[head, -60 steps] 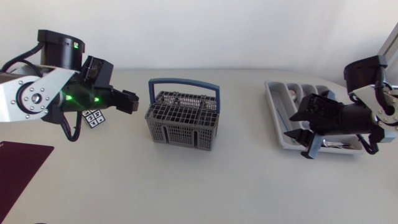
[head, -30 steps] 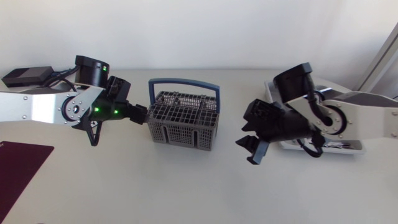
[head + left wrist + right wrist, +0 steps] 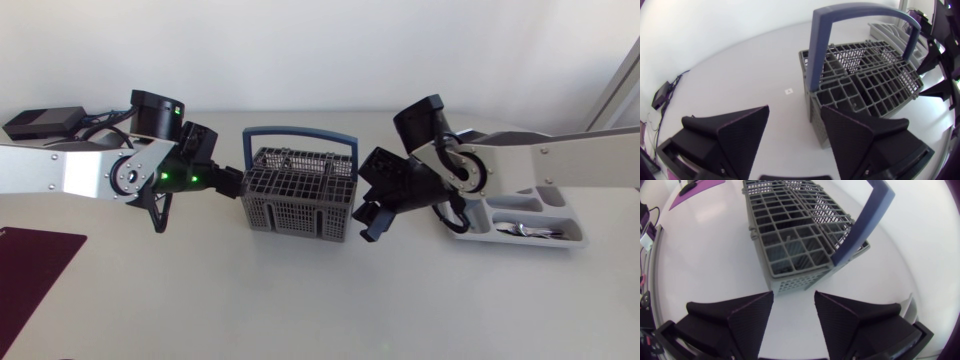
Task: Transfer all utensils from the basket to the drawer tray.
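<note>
Head view: in the last second I've swung my right gripper (image 3: pixel 368 215) off the drawer tray (image 3: pixel 548 196) to just beside the basket (image 3: pixel 290 212), my left gripper (image 3: pixel 232 183) closing in opposite, both spread wide and empty, so I reckon the next pick can start

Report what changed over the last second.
The right gripper swung from the drawer tray across to the basket, at the end nearer the tray; the left gripper moved up to the opposite end. Both are open, holding nothing. Basket shifted slightly to the right; tray stayed put.
</note>
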Motion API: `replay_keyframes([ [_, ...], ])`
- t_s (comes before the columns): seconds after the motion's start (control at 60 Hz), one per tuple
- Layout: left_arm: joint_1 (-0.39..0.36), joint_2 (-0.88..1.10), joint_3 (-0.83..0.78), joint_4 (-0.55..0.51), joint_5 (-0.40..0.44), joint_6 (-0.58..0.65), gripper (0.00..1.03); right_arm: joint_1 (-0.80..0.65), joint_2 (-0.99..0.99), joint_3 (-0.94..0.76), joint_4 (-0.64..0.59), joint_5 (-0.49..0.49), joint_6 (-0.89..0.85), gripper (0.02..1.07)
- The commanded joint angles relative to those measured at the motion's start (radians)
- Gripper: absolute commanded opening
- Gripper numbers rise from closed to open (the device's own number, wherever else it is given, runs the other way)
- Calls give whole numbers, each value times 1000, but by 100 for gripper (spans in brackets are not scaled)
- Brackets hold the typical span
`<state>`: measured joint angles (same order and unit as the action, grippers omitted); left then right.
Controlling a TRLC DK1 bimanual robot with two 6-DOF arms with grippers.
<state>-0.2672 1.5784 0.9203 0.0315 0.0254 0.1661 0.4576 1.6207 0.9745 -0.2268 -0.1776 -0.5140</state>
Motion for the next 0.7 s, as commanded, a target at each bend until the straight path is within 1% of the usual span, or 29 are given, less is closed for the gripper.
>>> replay_keyframes([
  [0.0,-33,6,-80,-48,16,32,73,9,34,27,14,13,37,63],
  [0.083,-41,-8,-95,-48,16,32,73,7,48,39,18,30,39,63],
  [0.35,-56,-46,-124,-54,16,30,73,-7,62,43,29,32,34,63],
  [0.683,-30,-90,-127,-54,16,32,73,-4,70,43,32,44,26,63],
])
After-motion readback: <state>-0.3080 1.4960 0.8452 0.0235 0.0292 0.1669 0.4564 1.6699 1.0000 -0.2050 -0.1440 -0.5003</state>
